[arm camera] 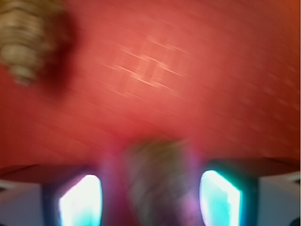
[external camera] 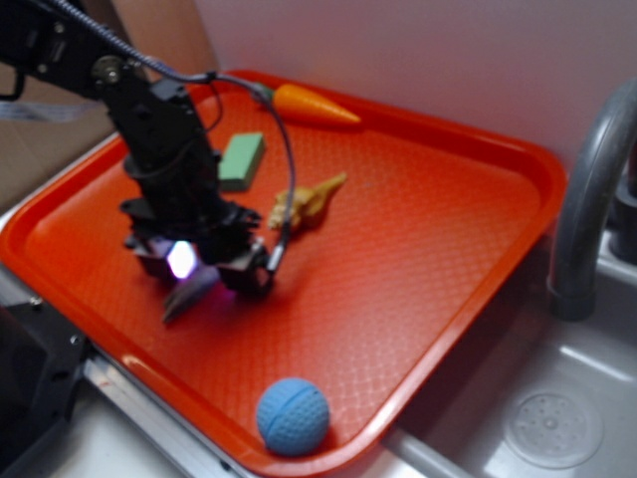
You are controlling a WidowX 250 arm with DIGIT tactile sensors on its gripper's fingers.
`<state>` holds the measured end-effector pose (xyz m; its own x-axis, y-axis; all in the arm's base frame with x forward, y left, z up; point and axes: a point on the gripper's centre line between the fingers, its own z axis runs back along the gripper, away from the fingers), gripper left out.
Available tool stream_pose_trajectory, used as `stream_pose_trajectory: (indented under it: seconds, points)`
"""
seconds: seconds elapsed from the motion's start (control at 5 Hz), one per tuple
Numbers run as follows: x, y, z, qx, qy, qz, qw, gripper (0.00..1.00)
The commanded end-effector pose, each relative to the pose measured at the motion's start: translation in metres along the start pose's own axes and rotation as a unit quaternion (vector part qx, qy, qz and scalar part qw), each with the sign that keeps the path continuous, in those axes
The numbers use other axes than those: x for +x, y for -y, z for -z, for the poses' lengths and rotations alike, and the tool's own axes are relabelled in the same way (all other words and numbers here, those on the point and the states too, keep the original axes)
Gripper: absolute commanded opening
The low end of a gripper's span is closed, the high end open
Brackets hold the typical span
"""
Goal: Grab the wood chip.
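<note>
The wood chip (external camera: 187,297) is a small grey-brown sliver lying on the red tray (external camera: 418,239), lit purple. My gripper (external camera: 206,282) is down over it with a finger on either side. The wrist view is motion-blurred. There the wood chip (arm camera: 162,183) fills the lower middle between the two glowing pads (arm camera: 81,202). A gap shows on its left side and almost none on its right. My gripper (arm camera: 150,205) is open around it.
A tan ridged shell (external camera: 309,202) lies just behind the gripper; in the wrist view the shell (arm camera: 21,42) is at top left. A green block (external camera: 242,159) and an orange carrot (external camera: 311,104) sit at the tray's back, a blue ball (external camera: 293,416) at its front rim. A sink and faucet (external camera: 587,199) are at right.
</note>
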<state>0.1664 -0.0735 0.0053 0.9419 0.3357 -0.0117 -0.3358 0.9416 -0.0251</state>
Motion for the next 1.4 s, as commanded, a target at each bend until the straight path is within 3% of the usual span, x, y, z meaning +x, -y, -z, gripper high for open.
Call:
stream_pose_trajectory:
  seconds: [0.0,0.2,0.4,0.6,0.8,1.0,1.2]
  points:
    - [-0.014,-0.003,0.008,0.013,-0.009,0.016,1.0,0.0]
    - [-0.013,-0.006,-0.003,0.011,-0.004,0.064,0.998,0.0]
    - [-0.003,-0.023,-0.045,-0.014,0.036,0.162,0.986,0.0]
    - [0.018,-0.049,-0.095,-0.048,0.043,0.217,0.974,0.0]
    - [0.04,-0.067,-0.145,-0.066,0.053,0.197,0.977,0.0]
    - [0.056,-0.072,-0.196,-0.054,0.061,0.166,0.983,0.0]
    - [0.057,-0.068,-0.214,-0.035,0.065,0.153,0.985,0.0]
